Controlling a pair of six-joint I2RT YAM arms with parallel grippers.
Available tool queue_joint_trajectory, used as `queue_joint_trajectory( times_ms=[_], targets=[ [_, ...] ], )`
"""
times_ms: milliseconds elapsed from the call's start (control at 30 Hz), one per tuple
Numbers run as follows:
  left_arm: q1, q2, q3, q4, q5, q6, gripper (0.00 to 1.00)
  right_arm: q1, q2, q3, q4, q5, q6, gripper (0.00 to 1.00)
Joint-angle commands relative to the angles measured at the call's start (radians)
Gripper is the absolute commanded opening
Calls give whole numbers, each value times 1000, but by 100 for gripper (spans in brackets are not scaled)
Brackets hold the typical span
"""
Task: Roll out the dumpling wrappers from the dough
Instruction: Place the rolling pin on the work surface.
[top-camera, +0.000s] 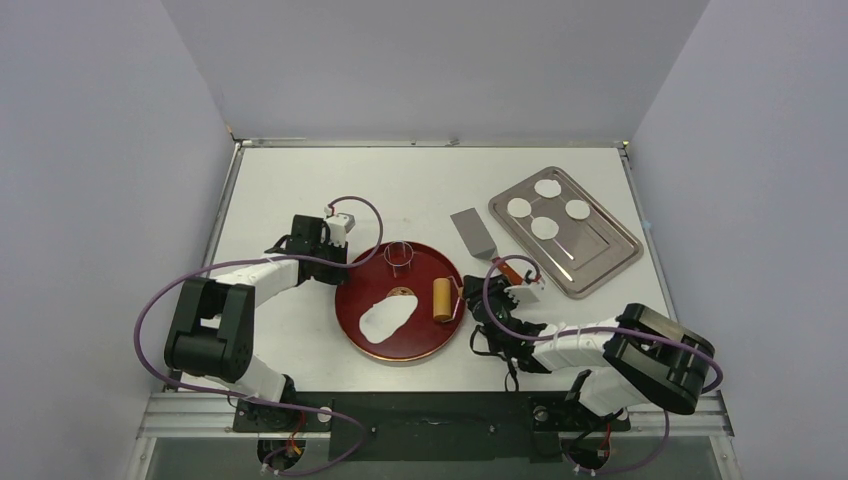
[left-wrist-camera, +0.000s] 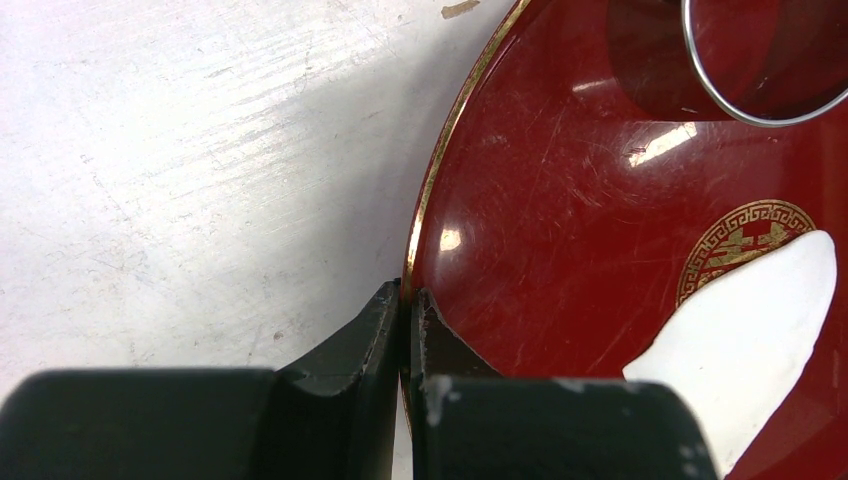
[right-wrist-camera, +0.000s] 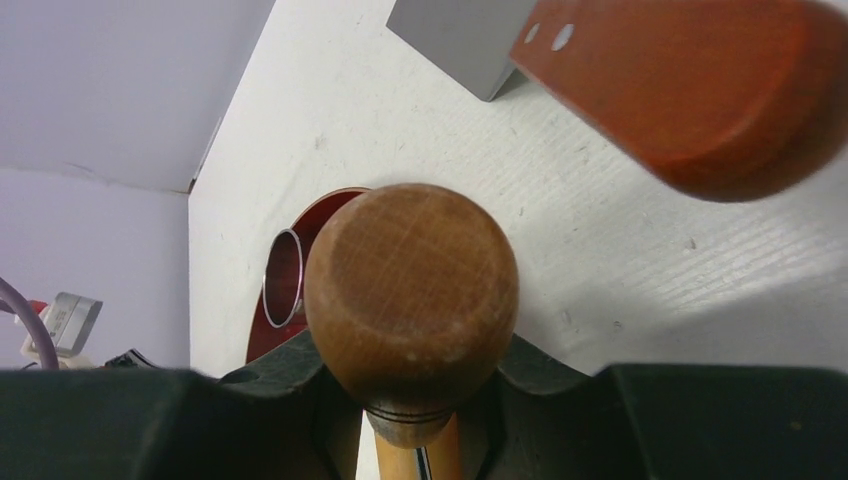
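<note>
The glossy red plate holds ragged white dough, a metal ring and a wooden pin. Right of the plate, a steel tray carries four round wrappers, a spatula lying between. The left gripper pinches the plate's rim; the right gripper clasps the pin's knob.

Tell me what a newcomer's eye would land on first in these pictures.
The glossy red plate at the table's centre, with a ragged white sheet of dough on it, grabs attention first. The left fingers pinch its rim while the right fingers clamp the wooden rolling pin handle. Far right, four round dumpling wrappers lie on a steel tray.
</note>
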Motion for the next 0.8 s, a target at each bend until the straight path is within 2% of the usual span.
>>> queue_joint_trajectory(
  times_ms=[0,333,433,467,533,567,633,767],
  targets=[
    [3,-38,-1,41,-14,11,0,-2,13,-72,-53,54,71,20],
    [4,-24,6,37,-12,11,0,19,-57,-91,-202,89,142,57],
    [2,-24,5,39,-11,10,0,26,-101,-86,-252,106,143,63],
    [3,-20,7,38,-11,10,0,29,-109,-72,-289,109,134,70],
    [2,-14,9,35,-11,10,0,40,-135,-42,-361,121,123,74],
    [3,-14,9,34,-11,10,0,55,-153,-29,-423,142,121,80],
    [3,-16,10,34,-10,11,0,85,-183,-1,-517,187,134,84],
    [4,-23,9,34,-8,9,0,106,-249,1,-632,238,166,87]
  ],
)
